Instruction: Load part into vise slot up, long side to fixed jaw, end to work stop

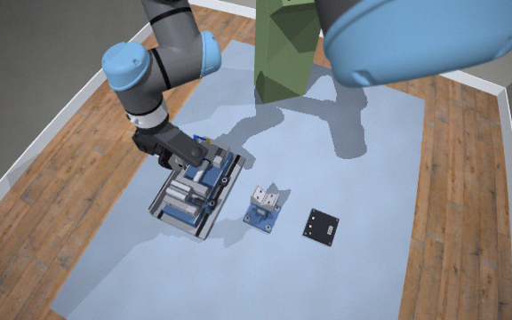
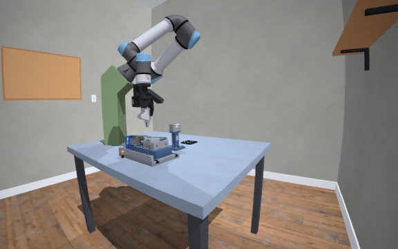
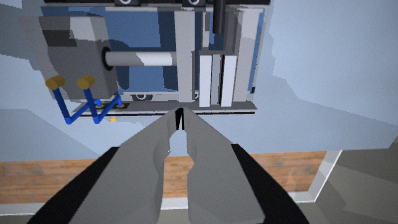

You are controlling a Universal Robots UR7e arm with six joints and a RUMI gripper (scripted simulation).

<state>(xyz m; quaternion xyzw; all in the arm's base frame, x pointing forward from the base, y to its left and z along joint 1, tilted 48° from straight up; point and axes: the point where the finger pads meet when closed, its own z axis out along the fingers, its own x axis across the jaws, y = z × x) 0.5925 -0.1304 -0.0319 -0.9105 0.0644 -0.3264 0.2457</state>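
Observation:
The part (image 3: 215,80) is a light grey block with a darker slot along its top. It lies in the vise (image 1: 198,191) between the moving jaw (image 3: 184,55) on the cylinder rod (image 3: 142,59) and the fixed jaw (image 3: 246,55). Its long side lies along the fixed jaw. The dark work stop rod (image 3: 218,16) is at its far end. My gripper (image 3: 181,109) (image 2: 146,122) (image 1: 173,162) is shut and empty. It hangs well above the vise, over the edge near the air cylinder.
The black infeed plate (image 1: 321,227) lies bare at the right. The V-block (image 1: 265,198) stands on its blue base between the plate and the vise. Blue air hoses (image 3: 85,105) loop off the cylinder. The green arm pedestal (image 1: 284,49) stands at the back.

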